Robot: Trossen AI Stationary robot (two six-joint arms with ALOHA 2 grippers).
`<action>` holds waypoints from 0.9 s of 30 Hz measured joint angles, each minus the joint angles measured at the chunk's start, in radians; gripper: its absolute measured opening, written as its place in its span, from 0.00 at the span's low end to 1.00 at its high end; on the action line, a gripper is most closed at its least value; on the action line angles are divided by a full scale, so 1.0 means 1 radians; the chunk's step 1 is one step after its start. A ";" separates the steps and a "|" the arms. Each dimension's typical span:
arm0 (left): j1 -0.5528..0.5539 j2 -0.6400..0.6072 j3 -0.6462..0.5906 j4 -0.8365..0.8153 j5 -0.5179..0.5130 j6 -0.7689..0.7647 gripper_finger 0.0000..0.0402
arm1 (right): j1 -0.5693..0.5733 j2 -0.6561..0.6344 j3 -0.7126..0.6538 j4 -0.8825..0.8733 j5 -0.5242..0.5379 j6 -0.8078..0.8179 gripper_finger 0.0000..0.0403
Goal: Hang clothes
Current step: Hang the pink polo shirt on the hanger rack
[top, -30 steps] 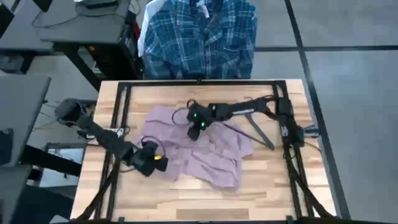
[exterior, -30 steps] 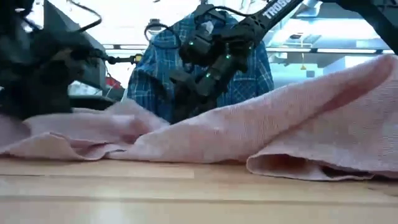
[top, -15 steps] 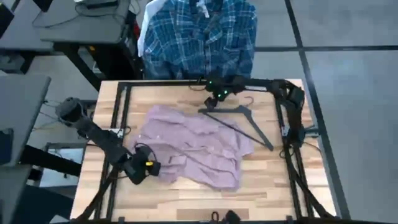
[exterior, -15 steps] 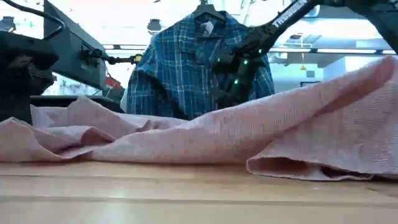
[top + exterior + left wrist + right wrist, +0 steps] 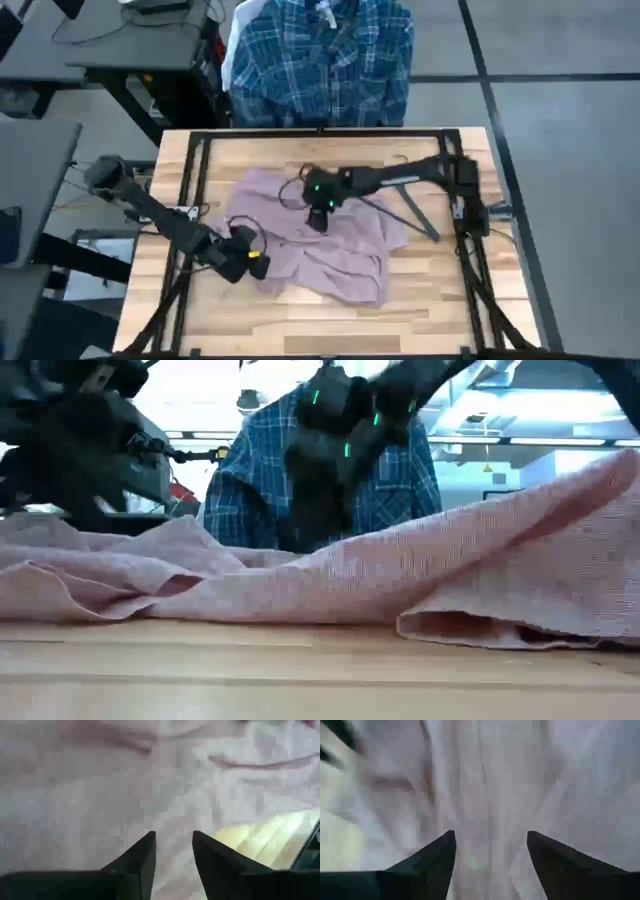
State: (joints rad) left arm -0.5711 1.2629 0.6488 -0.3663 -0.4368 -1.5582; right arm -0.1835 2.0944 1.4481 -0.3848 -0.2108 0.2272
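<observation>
Mid-tabletop: pink shirt (image 5: 320,240) crumpled flat. Right end effector (image 5: 318,212) spread above its middle; left end effector (image 5: 243,262) spread at near-left hem. Risk: bunched cloth grabbed in layers, shirt dragging hanger (image 5: 405,205).

We count two shirts: one pink shirt (image 5: 320,240) spread on the table (image 5: 420,300), and one plaid shirt (image 5: 320,60) hanging beyond its far edge. We count one dark hanger (image 5: 405,205) on the table, two arms, and two grippers: left gripper (image 5: 250,262), right gripper (image 5: 318,215).
</observation>
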 joint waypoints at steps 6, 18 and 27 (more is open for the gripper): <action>-0.030 0.175 0.000 0.150 0.062 -0.032 0.28 | -0.120 0.005 0.004 -0.094 0.038 -0.028 0.58; -0.151 0.501 0.007 0.615 0.168 -0.173 0.27 | -0.445 -0.211 0.004 -0.312 0.151 -0.098 0.58; -0.067 0.177 -0.003 0.445 0.192 -0.039 0.28 | -0.249 -0.429 -0.024 -0.397 0.092 -0.107 0.58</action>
State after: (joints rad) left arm -0.6386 1.4397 0.6460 0.0783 -0.2446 -1.5972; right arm -0.4327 1.6650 1.4245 -0.7819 -0.1188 0.1204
